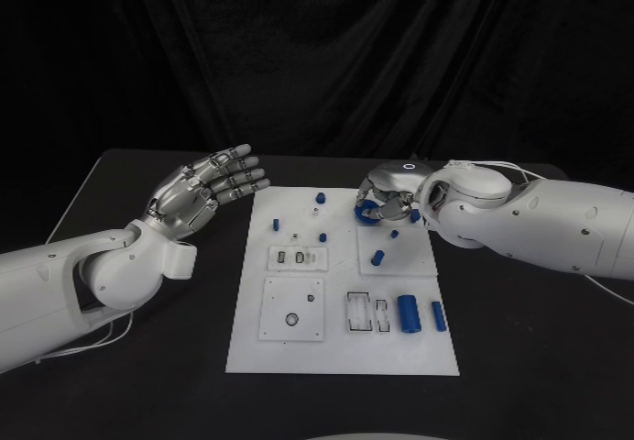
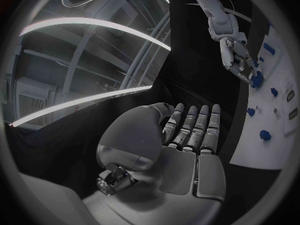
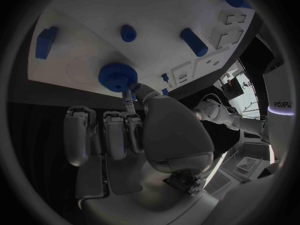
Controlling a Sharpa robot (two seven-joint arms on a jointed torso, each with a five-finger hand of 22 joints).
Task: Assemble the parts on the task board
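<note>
**Right hand pinching a blue gear at the board's far edge**

Nearest you on the flat white rectangular task board (image 1: 341, 353) sit a raised white square plate with a round hole (image 1: 292, 309), a pair of rectangular slots (image 1: 368, 312), and two blue cylinders lying side by side, the thicker blue cylinder (image 1: 409, 312) and the slimmer blue pin (image 1: 437, 316). Further up you will see a short blue peg (image 1: 377, 258) on the right-hand square and smaller blue pieces scattered toward the far edge, one of them a small blue stud (image 1: 322, 196).

Your right hand (image 1: 385, 195) is at the board's far right corner, its fingers (image 3: 128, 96) curled around a round blue toothed gear (image 3: 117, 76), which it holds above the board surface there.

Your left hand (image 1: 205, 190) hangs above the black table (image 1: 158, 367) just left of the board, fingers straight and released, holding nothing.
</note>
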